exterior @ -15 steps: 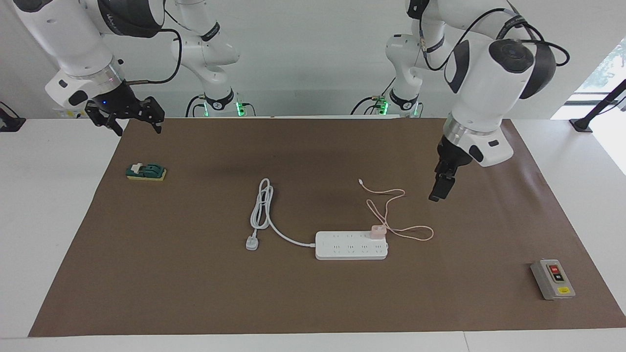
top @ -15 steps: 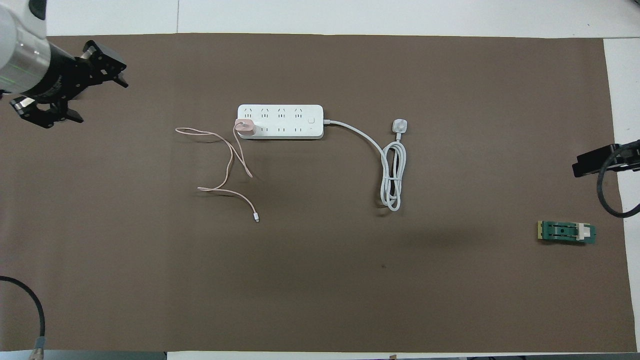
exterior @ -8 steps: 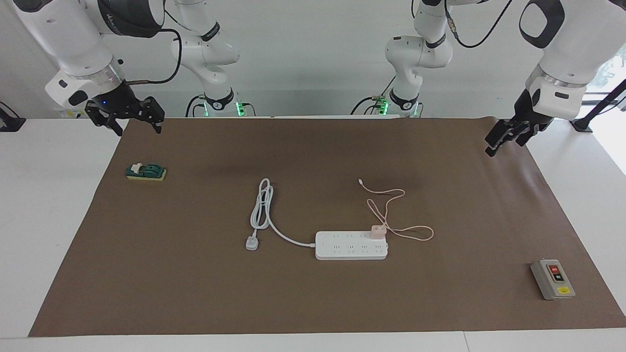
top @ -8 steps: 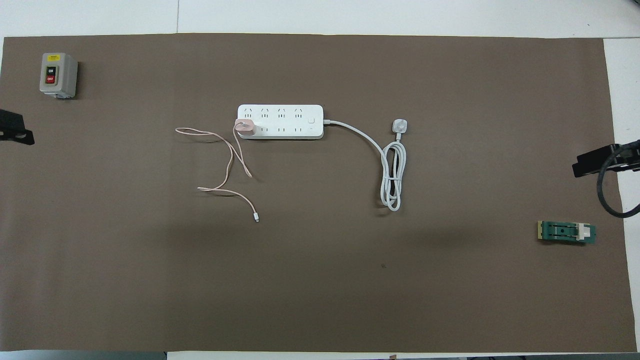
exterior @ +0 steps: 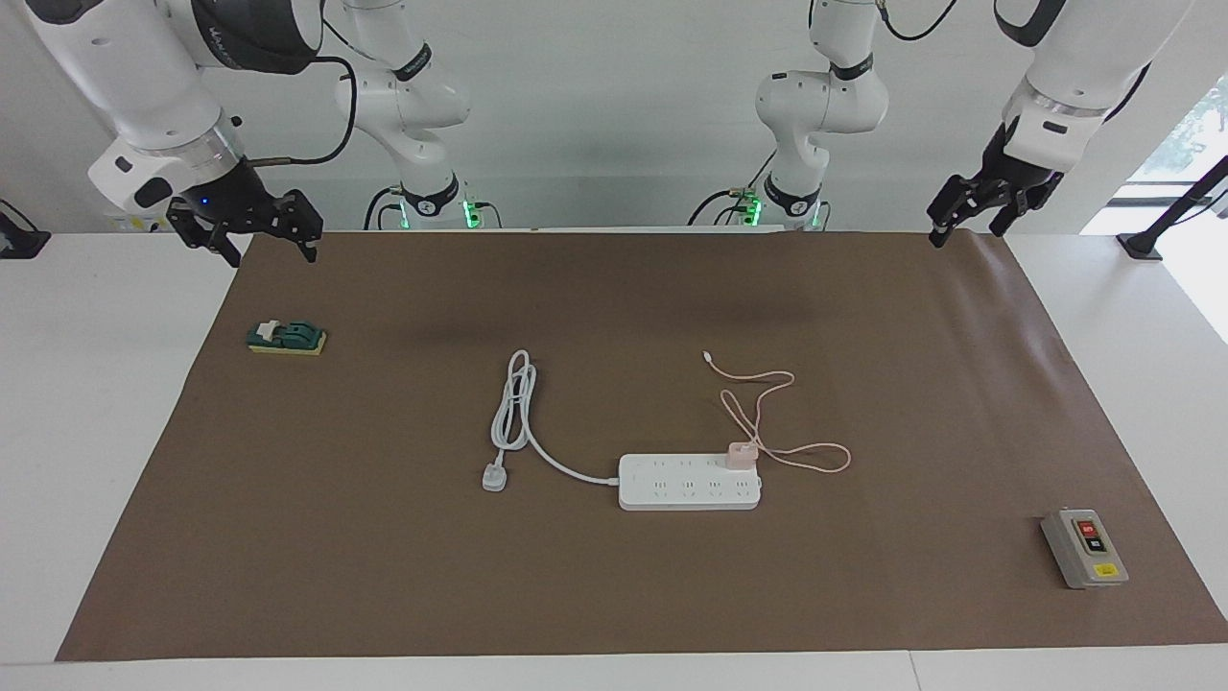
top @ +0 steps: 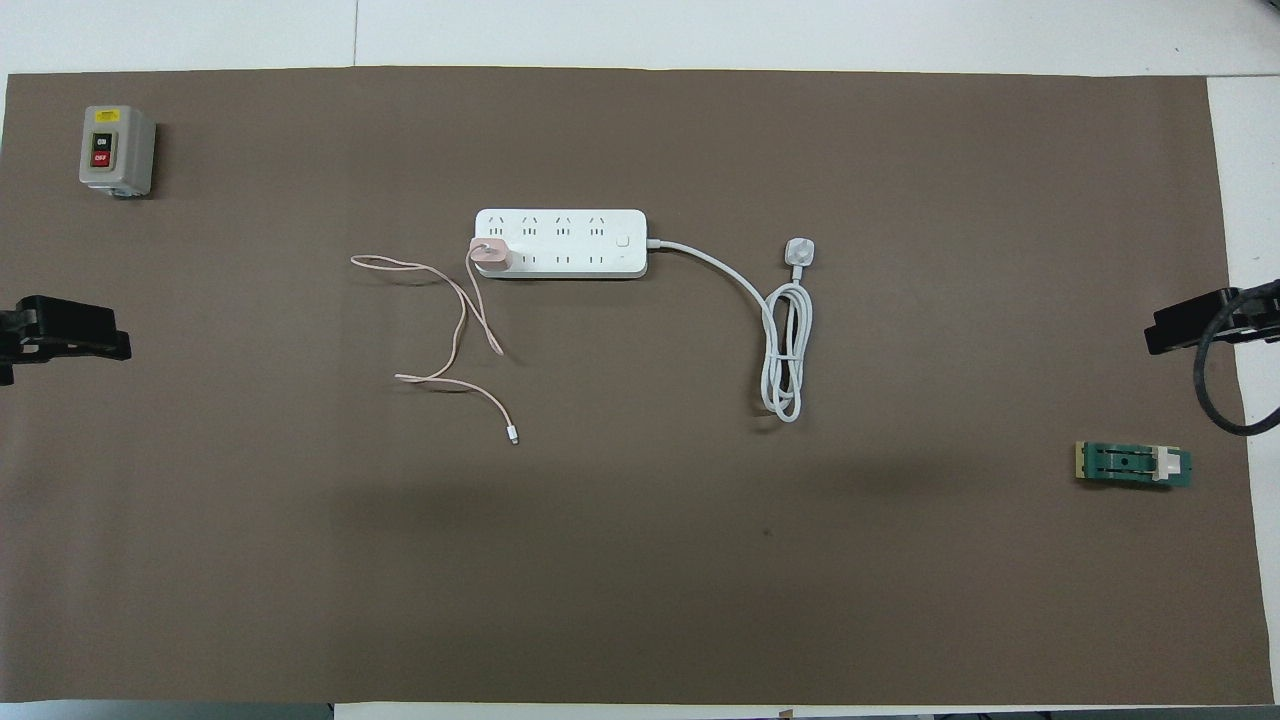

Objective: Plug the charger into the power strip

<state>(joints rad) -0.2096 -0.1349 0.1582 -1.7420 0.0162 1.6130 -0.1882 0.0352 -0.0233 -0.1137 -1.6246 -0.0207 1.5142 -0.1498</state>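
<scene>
We see the small pale-pink cube charger seated in an end socket of the long flat white power strip, just below centre of the facing view, its thin pink cable looping above. The left gripper hangs at upper right, jaws spread wide, holding nothing. The right gripper hangs at upper left, likewise spread and empty.

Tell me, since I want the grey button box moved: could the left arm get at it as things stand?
Probably yes. The left gripper hangs open and empty at that end of the mat, and nothing lies around the button box.
</scene>
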